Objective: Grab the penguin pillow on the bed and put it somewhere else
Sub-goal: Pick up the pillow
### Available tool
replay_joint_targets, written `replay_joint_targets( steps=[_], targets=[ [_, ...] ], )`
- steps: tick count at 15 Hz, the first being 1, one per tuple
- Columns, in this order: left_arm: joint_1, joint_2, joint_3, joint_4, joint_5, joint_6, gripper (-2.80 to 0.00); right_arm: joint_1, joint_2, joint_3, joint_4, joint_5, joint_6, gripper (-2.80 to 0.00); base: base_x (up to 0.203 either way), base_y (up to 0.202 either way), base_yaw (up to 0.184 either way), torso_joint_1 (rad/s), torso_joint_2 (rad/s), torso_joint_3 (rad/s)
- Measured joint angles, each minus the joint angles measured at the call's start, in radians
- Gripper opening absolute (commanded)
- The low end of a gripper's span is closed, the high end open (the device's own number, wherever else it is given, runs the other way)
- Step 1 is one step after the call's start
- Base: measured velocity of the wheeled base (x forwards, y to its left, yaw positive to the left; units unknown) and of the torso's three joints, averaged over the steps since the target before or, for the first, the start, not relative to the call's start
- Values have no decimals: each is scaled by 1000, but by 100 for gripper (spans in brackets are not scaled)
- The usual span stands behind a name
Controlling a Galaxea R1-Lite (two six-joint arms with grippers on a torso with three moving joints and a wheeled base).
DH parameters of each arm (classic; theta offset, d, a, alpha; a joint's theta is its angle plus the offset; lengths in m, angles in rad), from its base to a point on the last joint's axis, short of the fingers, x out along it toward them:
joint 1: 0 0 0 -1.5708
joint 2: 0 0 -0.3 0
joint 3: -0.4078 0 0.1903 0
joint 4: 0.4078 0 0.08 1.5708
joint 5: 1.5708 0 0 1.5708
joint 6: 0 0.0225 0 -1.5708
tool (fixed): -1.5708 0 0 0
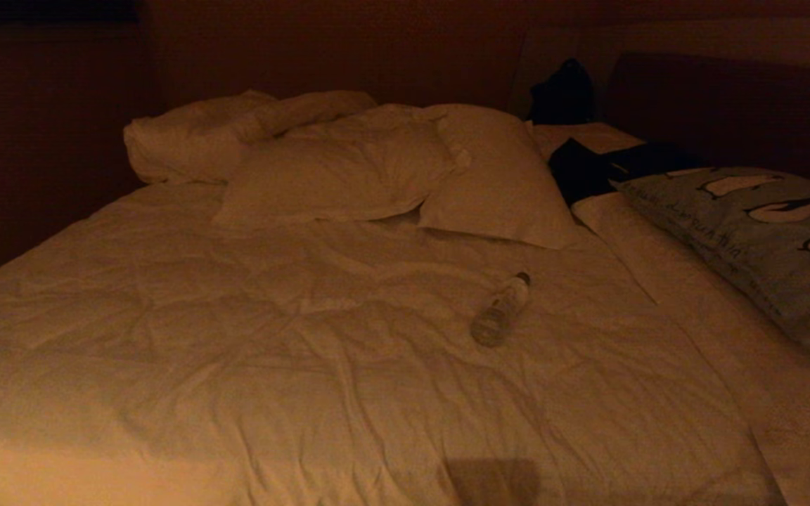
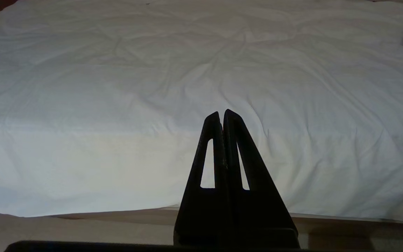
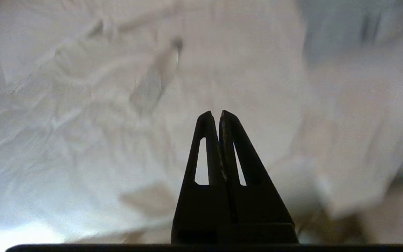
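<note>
A: What could go wrong?

B: The bed (image 1: 250,337) is big and the penguin pillow (image 1: 763,239) lies far off at the right edge of the head view. The right claw (image 3: 214,113) is pinched shut, holding nothing. It could snag the duvet (image 1: 236,379), or bump the water bottle (image 1: 500,310).

A: And the room?

B: Dark. White pillows (image 1: 349,169) sit at upper middle. The left claw (image 2: 221,112) is shut too, empty.

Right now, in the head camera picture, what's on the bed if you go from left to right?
Rumpled white pillows → plastic bottle lying on the duvet → dark clothes → penguin pillow at the right edge.
</note>
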Motion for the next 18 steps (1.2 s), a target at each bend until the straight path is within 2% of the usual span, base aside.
replay_joint_targets(
  steps=[3, 5, 9, 11, 13, 18],
  targets=[
    [0, 0, 0, 0, 0, 1, -280, 16, -57, 64, 148, 7, 27, -280, 0, 0, 0, 0, 0, 0],
    [0, 0, 0, 0, 0, 0, -280, 71, -108, 84, 231, 34, 26, -280, 0, 0, 0, 0, 0, 0],
    [0, 0, 0, 0, 0, 0, -280, 281, -256, 93, 378, 123, 32, -280, 0, 0, 0, 0, 0, 0],
    [0, 0, 0, 0, 0, 0, -280, 392, -346, 88, 431, 142, 35, -280, 0, 0, 0, 0, 0, 0],
    [0, 0, 0, 0, -1, 1, -280, 491, -426, 80, 465, 138, 35, -280, 0, 0, 0, 0, 0, 0],
    [0, 0, 0, 0, 0, 1, -280, 534, -490, 75, 440, 51, 41, -280, 0, 0, 0, 0, 0, 0]
  ],
)
